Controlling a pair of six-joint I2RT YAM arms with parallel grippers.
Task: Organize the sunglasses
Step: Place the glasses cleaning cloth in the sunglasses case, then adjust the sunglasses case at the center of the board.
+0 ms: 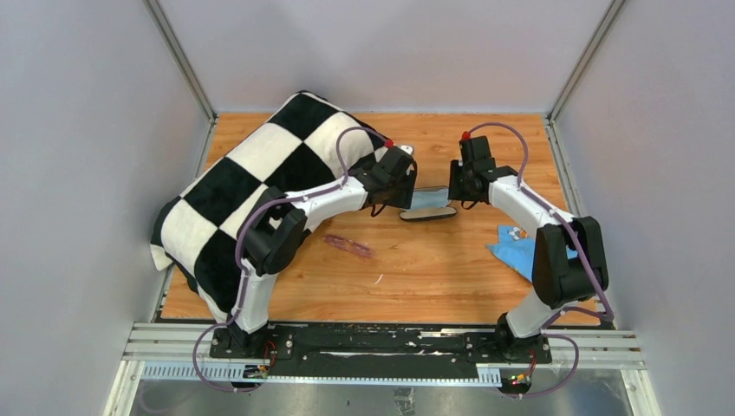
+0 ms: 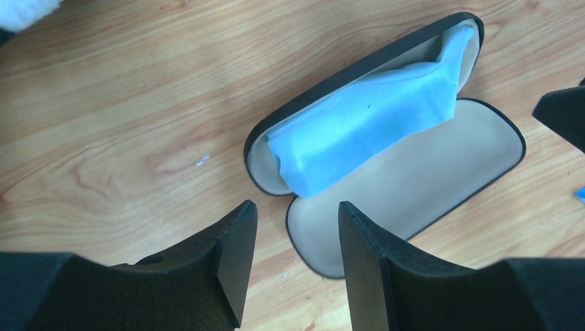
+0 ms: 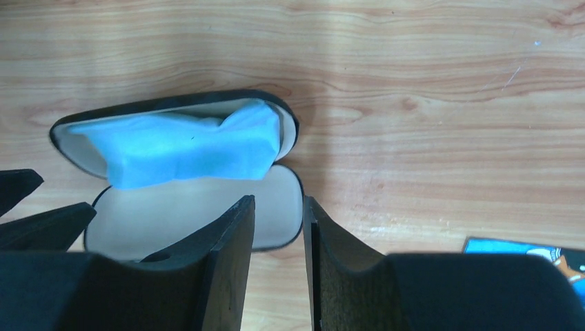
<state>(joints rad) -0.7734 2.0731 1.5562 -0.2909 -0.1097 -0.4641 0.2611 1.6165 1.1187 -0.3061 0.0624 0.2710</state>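
The sunglasses (image 1: 348, 246), slim and pinkish-purple, lie folded on the wooden table in front of the left arm, apart from both grippers. They are out of both wrist views. The dark glasses case (image 1: 428, 213) lies open mid-table with a light blue cloth (image 1: 428, 198) in its far half. My left gripper (image 1: 404, 202) is open and empty over the case's left end (image 2: 303, 238). My right gripper (image 1: 454, 194) is open with a narrow gap at the case's right end (image 3: 288, 224); the rim shows between its fingers, and I cannot tell if they touch it.
A black-and-white checkered blanket (image 1: 260, 178) covers the back left of the table and hangs over its left edge. A blue printed packet (image 1: 517, 250) lies at the right beside the right arm; its corner shows in the right wrist view (image 3: 517, 249). Walls enclose three sides.
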